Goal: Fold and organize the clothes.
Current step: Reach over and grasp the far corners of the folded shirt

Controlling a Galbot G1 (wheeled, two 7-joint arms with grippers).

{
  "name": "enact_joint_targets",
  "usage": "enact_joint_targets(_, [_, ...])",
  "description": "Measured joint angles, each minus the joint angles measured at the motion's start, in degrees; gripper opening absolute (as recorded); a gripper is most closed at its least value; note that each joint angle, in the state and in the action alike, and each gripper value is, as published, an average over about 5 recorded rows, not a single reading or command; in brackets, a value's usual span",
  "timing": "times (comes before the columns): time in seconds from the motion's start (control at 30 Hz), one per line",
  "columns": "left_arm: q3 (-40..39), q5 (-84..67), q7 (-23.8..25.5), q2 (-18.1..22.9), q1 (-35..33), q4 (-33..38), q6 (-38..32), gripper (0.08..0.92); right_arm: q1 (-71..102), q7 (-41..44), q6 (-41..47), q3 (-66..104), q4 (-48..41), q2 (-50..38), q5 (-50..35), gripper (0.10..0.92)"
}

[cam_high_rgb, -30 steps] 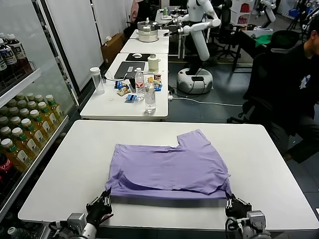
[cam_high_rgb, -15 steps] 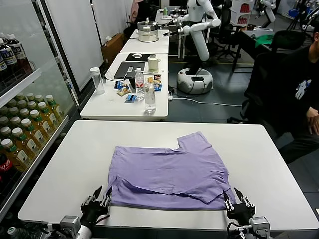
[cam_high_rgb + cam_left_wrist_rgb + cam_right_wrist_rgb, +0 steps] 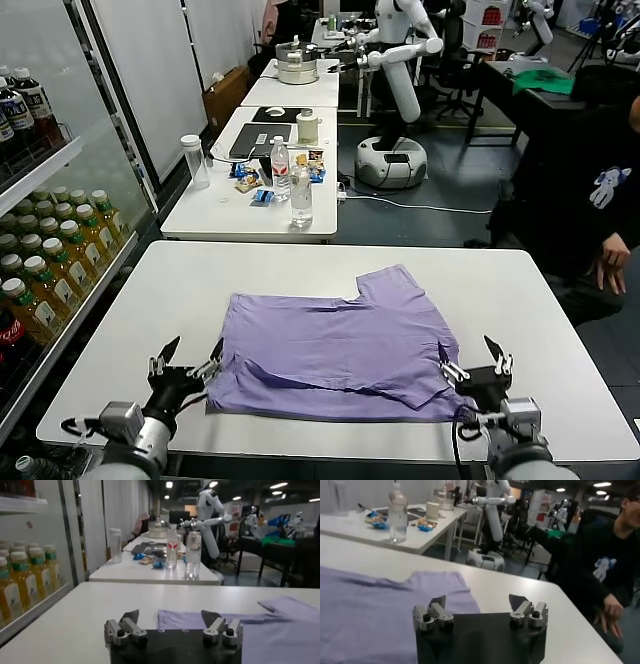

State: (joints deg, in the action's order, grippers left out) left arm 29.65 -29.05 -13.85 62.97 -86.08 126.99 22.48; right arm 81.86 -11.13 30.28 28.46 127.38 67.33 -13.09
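Note:
The lavender T-shirt (image 3: 340, 340) lies folded on the white table (image 3: 180, 290), plain side up, one sleeve pointing to the far side. It also shows in the left wrist view (image 3: 260, 625) and the right wrist view (image 3: 370, 605). My left gripper (image 3: 185, 362) is open and empty just off the shirt's near left corner. My right gripper (image 3: 476, 362) is open and empty at the shirt's near right corner. Both grippers, the left (image 3: 171, 616) and the right (image 3: 477, 601), show wide-spread fingers in their wrist views.
A second white table (image 3: 250, 200) behind holds bottles, a cup and snacks. A drinks shelf (image 3: 40, 260) stands on the left. A seated person (image 3: 600, 170) is at the right. Another robot (image 3: 400, 60) stands at the back.
Both grippers have let go of the shirt's near edge, opened wide and risen. The shirt's near edge has settled flat on the table.

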Motion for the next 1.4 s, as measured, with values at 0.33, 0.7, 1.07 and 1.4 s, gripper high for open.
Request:
enact_joint_targets(0.33, [-5.0, -4.1, -1.4, -2.9, 12.9, -9.9, 2.3, 0.823, -12.5, -0.6, 1.8, -4.8, -9.8, -1.3, -2.9, 0.823])
enact_joint_targets(0.7, [-12.2, -5.7, -2.0, -2.6, 25.9, -22.3, 3.8, 0.823, -27.0, -1.1, 2.5, -11.4, -23.9, -1.1, -7.5, 0.823])
enact_joint_targets(1.07, [-17.3, -8.0, -1.7, -2.0, 33.7, -29.9, 5.2, 0.823, -38.8, -1.3, 2.7, -16.8, -39.1, 1.0, -10.4, 0.823])
enact_joint_targets(1.4, [-19.9, -7.7, -1.7, -0.5, 36.7, -34.6, 5.5, 0.823, -47.8, -1.0, 2.8, -20.0, -51.8, 4.4, -12.4, 0.823])
